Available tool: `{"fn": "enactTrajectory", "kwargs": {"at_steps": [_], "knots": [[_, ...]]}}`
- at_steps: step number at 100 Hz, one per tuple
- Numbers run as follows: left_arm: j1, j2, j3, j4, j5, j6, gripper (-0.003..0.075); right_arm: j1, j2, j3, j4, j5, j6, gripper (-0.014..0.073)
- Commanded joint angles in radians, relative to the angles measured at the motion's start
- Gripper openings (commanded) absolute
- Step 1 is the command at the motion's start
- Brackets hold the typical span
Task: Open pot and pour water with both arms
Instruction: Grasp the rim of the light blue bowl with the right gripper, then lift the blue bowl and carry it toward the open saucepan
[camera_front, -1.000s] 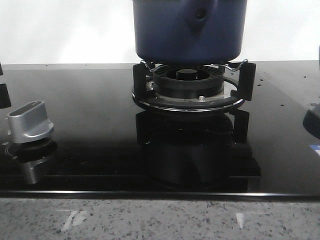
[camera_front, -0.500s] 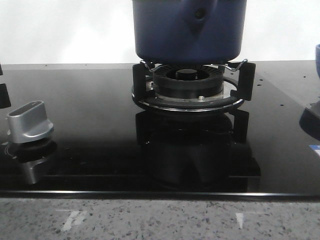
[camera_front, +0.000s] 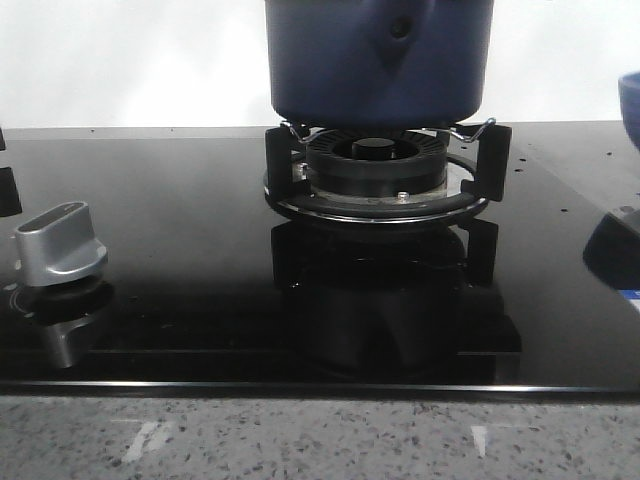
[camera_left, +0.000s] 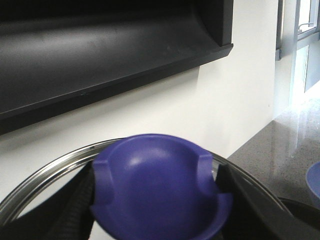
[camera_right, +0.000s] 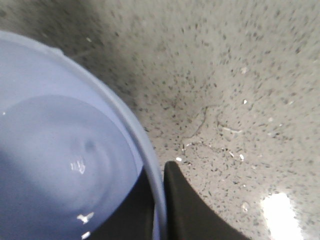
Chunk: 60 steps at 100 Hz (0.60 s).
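Note:
The dark navy pot (camera_front: 378, 60) stands on the burner (camera_front: 377, 170) at the back middle; the picture's edge cuts off its top. In the left wrist view my left gripper (camera_left: 157, 200) is shut on the lid's blue knob (camera_left: 155, 185), a black finger (camera_left: 75, 210) on each side. The lid's steel rim (camera_left: 45, 175) arcs behind the knob. My right gripper (camera_right: 159, 200) is shut on the rim of a pale blue bowl (camera_right: 60, 160) holding water, one finger (camera_right: 192, 212) outside the wall. The bowl's edge (camera_front: 630, 100) shows at the far right of the front view.
A silver stove knob (camera_front: 60, 243) stands at the left on the black glass hob (camera_front: 180, 280). The speckled stone counter (camera_right: 240, 90) lies under the bowl. A dark range hood (camera_left: 100, 45) hangs on the white wall above the lid.
The blue bowl has come further into the front view from the right edge, and its reflection on the hob has shifted. The pot has not moved.

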Motion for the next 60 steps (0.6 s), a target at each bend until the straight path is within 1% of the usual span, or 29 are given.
{"fn": "enactTrajectory", "kwargs": {"at_steps": [1,17,60], "knots": [[0.000,-0.051,-0.036,-0.079,0.006,-0.002,0.0242,0.000,-0.053,-0.098,0.038,0.016,-0.003,-0.0064],[0.000,-0.051,-0.036,-0.079,0.006,-0.002,0.0242,0.048,-0.053,-0.226,0.038,0.072,-0.005,-0.0064],[0.000,-0.051,-0.036,-0.079,-0.003,-0.002,0.0242,0.235,0.022,-0.521,0.047,0.093,-0.006,-0.0064]]}}
